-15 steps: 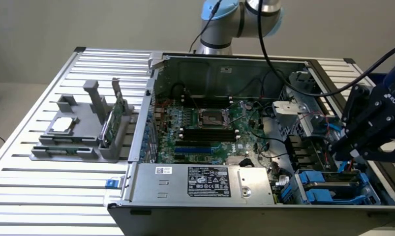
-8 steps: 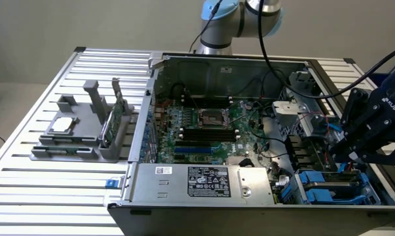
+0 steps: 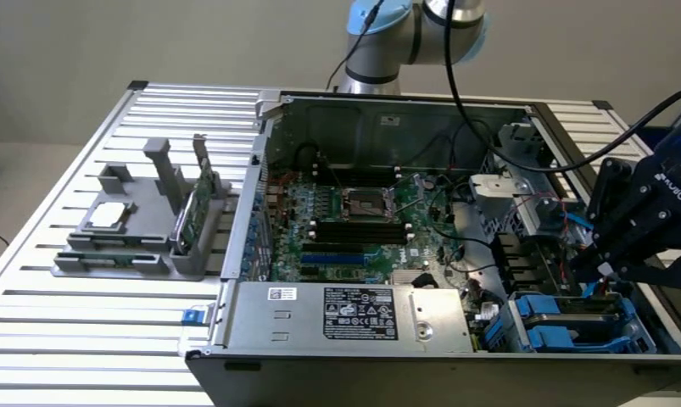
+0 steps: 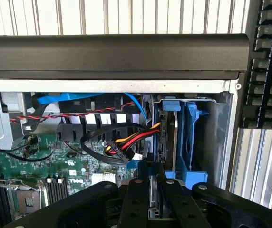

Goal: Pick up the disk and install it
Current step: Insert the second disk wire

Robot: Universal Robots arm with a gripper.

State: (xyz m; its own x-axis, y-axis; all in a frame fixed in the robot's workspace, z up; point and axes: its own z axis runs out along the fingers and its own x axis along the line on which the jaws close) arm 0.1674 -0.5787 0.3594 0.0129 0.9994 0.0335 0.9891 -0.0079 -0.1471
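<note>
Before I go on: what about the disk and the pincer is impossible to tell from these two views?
- Disk: wrist view sees it edge-on in the blue bay; label and full seating hidden.
- Pincer: wrist view, fingertips in view just above the black body, but contact is unclear.
- Exterior view: pincer covers part of the bay; disk hidden there.

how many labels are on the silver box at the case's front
2: a small white label toward the exterior view's left, a large dark label beside it. Hidden faces may carry more.
</note>
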